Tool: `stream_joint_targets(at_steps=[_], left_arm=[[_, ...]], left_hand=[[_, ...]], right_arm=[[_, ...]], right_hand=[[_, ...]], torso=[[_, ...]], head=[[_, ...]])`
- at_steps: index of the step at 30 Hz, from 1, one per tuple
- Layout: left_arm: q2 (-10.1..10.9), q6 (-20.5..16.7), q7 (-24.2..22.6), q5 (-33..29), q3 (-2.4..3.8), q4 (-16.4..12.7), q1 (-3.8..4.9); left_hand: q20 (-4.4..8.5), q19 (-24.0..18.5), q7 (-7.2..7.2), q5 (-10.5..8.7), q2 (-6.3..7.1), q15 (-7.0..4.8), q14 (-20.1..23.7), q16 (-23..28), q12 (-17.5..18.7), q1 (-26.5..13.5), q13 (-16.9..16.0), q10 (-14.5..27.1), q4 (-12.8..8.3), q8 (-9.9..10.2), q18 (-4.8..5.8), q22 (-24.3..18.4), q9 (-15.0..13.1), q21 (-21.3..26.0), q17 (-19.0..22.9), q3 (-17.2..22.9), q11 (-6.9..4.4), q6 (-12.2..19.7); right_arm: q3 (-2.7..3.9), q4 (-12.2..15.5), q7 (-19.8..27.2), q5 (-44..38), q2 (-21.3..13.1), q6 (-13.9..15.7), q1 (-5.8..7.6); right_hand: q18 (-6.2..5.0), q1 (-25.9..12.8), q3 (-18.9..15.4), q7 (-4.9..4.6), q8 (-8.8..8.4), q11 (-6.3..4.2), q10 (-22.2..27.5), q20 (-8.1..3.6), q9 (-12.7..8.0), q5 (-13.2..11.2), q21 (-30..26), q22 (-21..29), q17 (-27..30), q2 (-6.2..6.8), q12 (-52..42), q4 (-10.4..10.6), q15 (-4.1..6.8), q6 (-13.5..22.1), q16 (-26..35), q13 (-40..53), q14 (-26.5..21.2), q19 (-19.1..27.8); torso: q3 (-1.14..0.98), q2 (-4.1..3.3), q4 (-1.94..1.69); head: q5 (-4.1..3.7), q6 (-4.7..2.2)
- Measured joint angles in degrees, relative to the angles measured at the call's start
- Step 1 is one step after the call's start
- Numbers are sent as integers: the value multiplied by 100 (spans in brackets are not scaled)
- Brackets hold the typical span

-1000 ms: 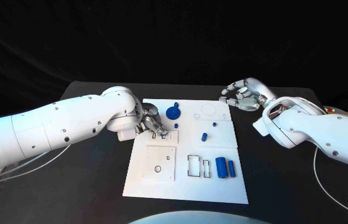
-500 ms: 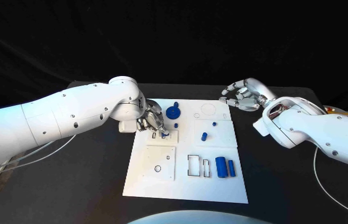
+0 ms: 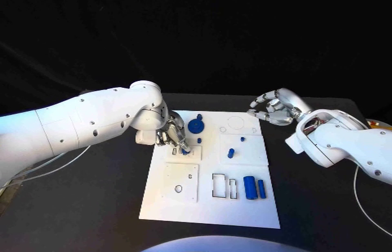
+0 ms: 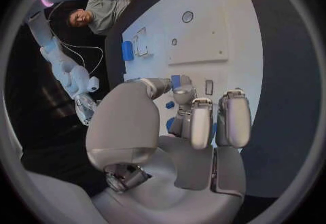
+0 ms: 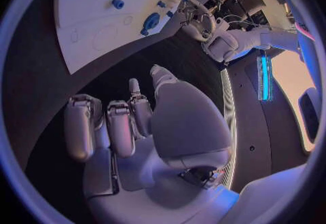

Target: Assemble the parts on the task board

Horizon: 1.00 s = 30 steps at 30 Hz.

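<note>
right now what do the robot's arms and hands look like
Both arms are smooth, rounded white shells dotted with small dark screw holes. The left hand and right hand are silver metal with jointed fingers and paler pads. Thin pale cables trail beside each arm.

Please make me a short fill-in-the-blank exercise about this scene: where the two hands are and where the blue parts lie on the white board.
1. The left hand has its fingers down on the task board, while the ____ hand hangs off it at its far corner.
2. The right hand holds ____.
3. Two blue cylinders lie side by side near the board's ____ edge.

Missing words: right; nothing; near
</note>
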State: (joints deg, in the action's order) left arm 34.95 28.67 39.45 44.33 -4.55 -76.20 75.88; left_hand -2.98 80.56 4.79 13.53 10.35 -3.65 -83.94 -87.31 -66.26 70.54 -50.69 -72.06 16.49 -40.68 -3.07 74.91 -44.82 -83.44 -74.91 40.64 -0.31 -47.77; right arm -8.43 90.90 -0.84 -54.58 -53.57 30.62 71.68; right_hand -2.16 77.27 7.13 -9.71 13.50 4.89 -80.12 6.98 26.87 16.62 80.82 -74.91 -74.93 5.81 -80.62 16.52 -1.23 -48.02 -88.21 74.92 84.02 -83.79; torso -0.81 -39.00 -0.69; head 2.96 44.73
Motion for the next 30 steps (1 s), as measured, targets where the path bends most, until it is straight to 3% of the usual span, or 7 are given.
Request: stream_joint_targets(at_steps=[6,17,19,27,30], left_arm=[[-142,293,22,18,-32,197,24],[-380,684,41,65,-105,468,47],[-393,706,42,84,-111,485,47],[-438,698,47,182,-127,507,50],[-466,687,48,222,-154,514,50]], left_hand=[[0,0,-61,45,100,0,0,0,-8,-167,-12,-36,0,0,0,0,-36,-26,0,0,0,-82],[22,21,-68,46,109,0,0,0,-8,-235,-18,-36,0,0,0,0,-70,-26,0,0,1,-91],[22,22,-69,46,127,-1,0,0,-8,-332,-11,-37,-249,7,0,0,-93,-26,0,249,0,-92],[64,64,-109,350,112,0,0,0,-8,-544,10,-79,-253,-23,0,0,-297,-66,0,250,-41,-135],[74,74,-139,570,119,-14,-13,0,-8,-684,9,-98,-287,-24,0,0,-396,-75,0,216,-60,-166]], right_arm=[[0,-3,-3,1,2,-2,-3],[-1,-5,-11,2,13,-5,-6],[-1,-5,-12,2,13,-5,-7],[-1,-1,-16,2,13,-5,-7],[-1,0,-17,2,15,-6,-8]], right_hand=[[0,0,0,0,0,0,0,0,0,0,0,0,0,0,0,0,0,0,0,0,0,0],[0,1,0,0,0,0,0,0,-1,0,0,-3,1,1,0,0,0,0,0,-1,0,0],[0,1,0,0,0,0,0,0,-1,0,0,-4,1,0,0,0,0,0,0,-1,0,0],[0,1,0,0,0,0,0,0,-2,0,0,-4,1,1,0,0,0,0,0,-1,0,0],[0,1,0,0,0,0,0,0,-2,0,0,-3,1,1,0,0,0,0,0,-1,0,0]], torso=[[0,1,1],[1,-10,13],[1,-12,14],[1,-14,10],[3,-14,10]], head=[[14,5],[36,3],[36,2],[21,9],[16,22]])
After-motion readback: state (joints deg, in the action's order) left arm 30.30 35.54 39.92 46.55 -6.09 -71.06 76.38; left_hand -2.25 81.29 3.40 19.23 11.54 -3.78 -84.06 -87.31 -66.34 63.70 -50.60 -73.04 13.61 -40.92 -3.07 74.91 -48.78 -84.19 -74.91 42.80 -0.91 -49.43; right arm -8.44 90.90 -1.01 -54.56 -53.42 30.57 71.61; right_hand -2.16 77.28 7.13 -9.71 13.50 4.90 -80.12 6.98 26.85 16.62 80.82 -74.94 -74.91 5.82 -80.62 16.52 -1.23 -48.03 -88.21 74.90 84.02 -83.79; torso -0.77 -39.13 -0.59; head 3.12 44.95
